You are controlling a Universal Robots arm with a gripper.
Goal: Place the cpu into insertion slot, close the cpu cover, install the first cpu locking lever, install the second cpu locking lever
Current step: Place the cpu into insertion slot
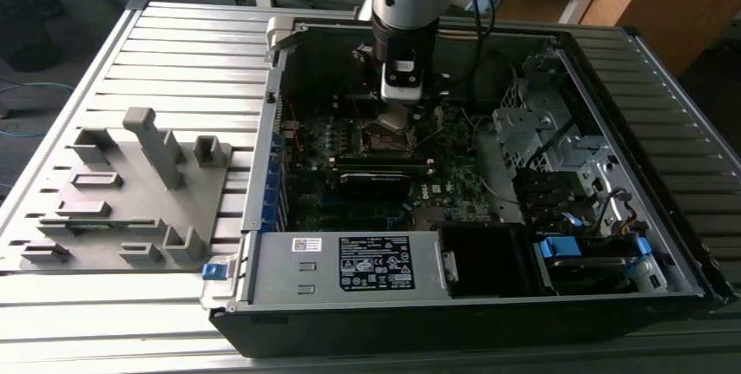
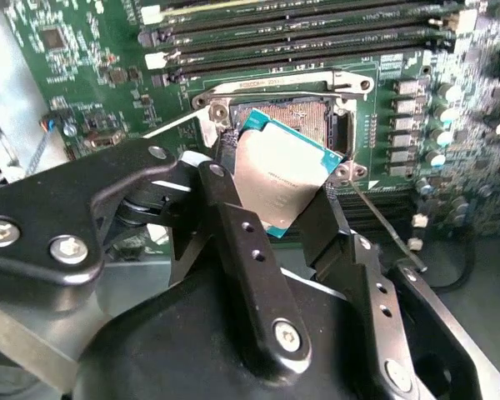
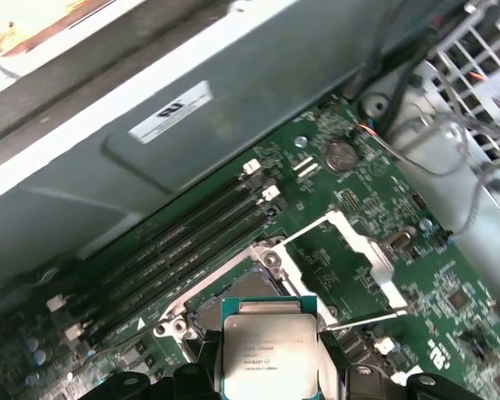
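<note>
Just above the insertion slot (image 2: 307, 125), we see the gripper (image 2: 277, 179) clamped narrowly on the cpu (image 2: 287, 167), its two black fingers (image 2: 233, 221) pinching opposite edges of the chip. The cpu hangs tilted, one corner low over the slot's exposed centre; we cannot tell whether it touches. Beside the slot the cpu cover (image 3: 362, 250) lies swung open, and a thin locking lever (image 3: 371, 317) juts out near it. Long memory slots (image 3: 175, 246) run along the slot's other side, all inside the open computer case (image 1: 463, 322).
</note>
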